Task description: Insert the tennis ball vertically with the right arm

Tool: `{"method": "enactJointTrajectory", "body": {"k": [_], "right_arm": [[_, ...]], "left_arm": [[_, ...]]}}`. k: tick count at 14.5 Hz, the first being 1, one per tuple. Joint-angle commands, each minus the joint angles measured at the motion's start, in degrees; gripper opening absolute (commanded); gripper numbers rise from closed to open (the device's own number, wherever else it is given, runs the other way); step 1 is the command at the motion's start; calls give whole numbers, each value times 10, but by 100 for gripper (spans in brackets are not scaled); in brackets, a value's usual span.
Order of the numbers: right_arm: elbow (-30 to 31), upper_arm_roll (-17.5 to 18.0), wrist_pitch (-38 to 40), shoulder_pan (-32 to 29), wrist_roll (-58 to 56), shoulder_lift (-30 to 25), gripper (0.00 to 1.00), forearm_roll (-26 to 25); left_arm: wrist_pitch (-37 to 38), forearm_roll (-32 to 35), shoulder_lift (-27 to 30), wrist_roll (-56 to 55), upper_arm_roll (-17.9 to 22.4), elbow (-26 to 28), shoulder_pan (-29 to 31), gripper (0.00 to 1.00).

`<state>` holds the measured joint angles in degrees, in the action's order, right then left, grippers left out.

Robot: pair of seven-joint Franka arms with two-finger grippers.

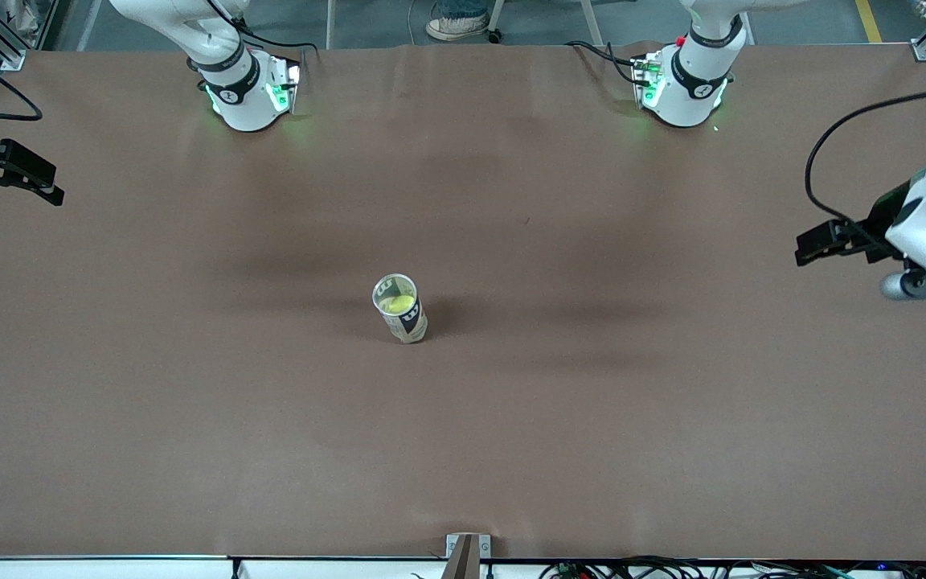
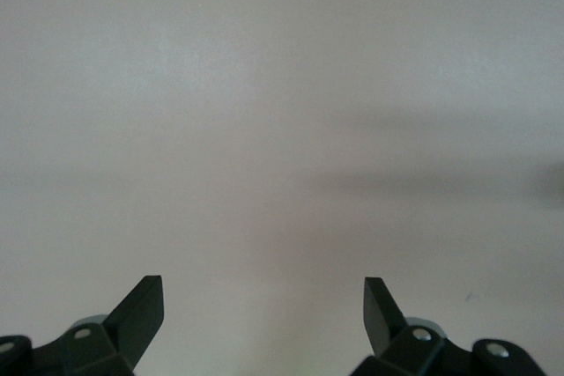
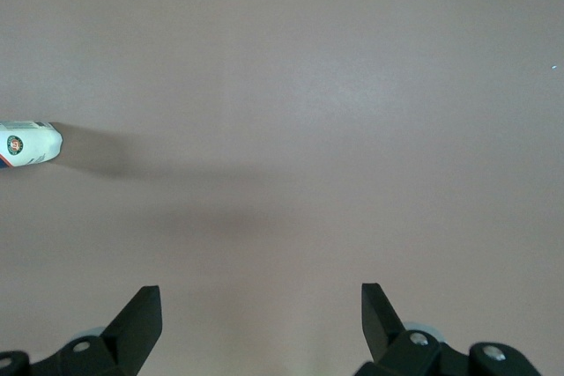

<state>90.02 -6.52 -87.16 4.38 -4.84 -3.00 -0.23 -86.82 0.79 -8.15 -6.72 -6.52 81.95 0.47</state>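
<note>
A clear tennis-ball can with a white and dark label stands upright near the middle of the brown table. A yellow-green tennis ball lies inside it, seen through the open top. My right gripper is open and empty, up over the right arm's end of the table, far from the can. In the right wrist view the can's base shows at the picture's edge, and the open gripper frames bare table. My left gripper is open and empty over the left arm's end, shown too in its wrist view.
The brown table cover carries nothing else. The two arm bases stand along the edge farthest from the front camera. A small bracket and cables sit at the nearest edge.
</note>
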Motion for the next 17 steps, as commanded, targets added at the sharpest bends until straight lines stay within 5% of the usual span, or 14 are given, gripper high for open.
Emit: {"method": "enactJointTrajectory", "body": {"k": [1,8,17], "right_arm": [[13,-1,-4,1,-6,-10,100,8],[14,-1,-5,1,-6,-11,100,8],[14,-1,-5,0,-6,-11,100,8]], "left_arm": [[29,-4,37,12,11,8,-10,100],[73,-11,100,48,13,15,-9,100],[42,-31,173,37,20,95,-10,100]]}}
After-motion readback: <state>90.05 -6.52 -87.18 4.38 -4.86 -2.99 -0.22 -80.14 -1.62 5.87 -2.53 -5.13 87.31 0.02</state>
